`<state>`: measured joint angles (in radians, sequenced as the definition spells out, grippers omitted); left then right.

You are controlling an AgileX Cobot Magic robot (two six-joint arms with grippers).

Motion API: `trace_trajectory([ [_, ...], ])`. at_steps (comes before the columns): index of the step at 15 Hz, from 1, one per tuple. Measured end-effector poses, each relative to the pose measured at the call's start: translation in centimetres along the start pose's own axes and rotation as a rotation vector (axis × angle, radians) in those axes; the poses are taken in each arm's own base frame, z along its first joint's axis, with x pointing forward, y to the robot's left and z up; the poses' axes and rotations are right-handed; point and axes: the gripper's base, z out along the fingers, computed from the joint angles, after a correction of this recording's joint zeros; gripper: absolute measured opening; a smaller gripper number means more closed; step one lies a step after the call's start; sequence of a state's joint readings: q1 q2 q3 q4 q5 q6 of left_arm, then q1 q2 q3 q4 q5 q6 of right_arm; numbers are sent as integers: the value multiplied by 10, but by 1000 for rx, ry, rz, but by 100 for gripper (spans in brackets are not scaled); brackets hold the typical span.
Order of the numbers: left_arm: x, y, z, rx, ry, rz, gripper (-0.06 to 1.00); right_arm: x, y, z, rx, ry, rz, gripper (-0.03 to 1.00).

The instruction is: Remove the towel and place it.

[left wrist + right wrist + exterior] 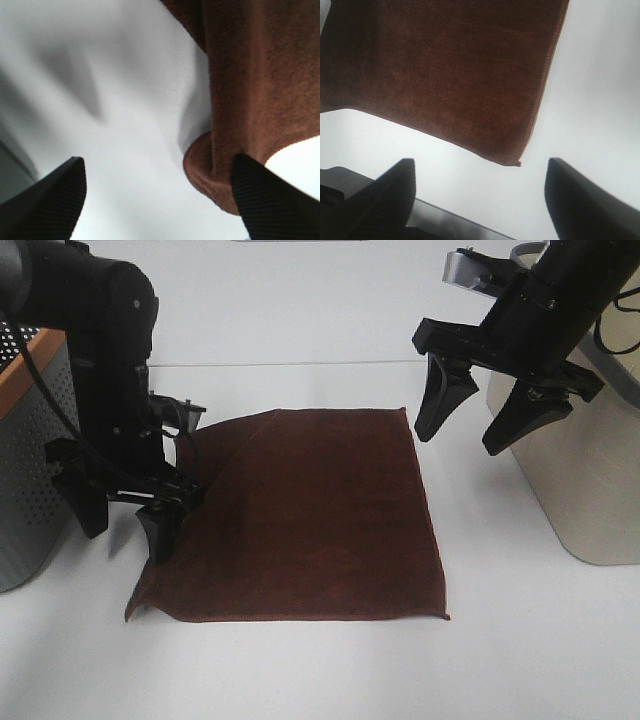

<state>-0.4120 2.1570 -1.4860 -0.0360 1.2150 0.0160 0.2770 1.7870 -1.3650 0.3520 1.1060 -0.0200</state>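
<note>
Exterior high: towel (300, 520), soft and limp, lies flat on the worktop (520, 660); left gripper (165, 505) wide at its left edge, right gripper (480, 415) wide, raised.
Left wrist: raised fold beside one finger, likely pinch point.
Right wrist: hemmed corner below.

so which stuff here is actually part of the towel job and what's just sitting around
Part of the job:
- towel, spread on the white table, left edge rucked up
- left gripper, jaws open, down at that edge
- right gripper, jaws open, above the far right corner

Just sitting around:
- grey perforated basket, left
- beige bin, right
</note>
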Motion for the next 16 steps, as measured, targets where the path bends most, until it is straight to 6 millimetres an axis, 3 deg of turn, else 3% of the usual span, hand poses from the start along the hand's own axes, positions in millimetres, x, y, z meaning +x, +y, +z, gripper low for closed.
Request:
trace_trajectory([
  [4,-4,1,20,-6,51,-5,76,0,0,0,0,-1,-16,69],
  [9,-5,7,19,-74,47,-71,72,-1,0,0,0,-11,-20,69],
  [11,-13,6,0,-59,-22,-85,72,-1,0,0,0,-11,-20,69],
  [16,-5,-4,-99,29,-318,-100,72,0,0,0,0,-4,-23,69],
])
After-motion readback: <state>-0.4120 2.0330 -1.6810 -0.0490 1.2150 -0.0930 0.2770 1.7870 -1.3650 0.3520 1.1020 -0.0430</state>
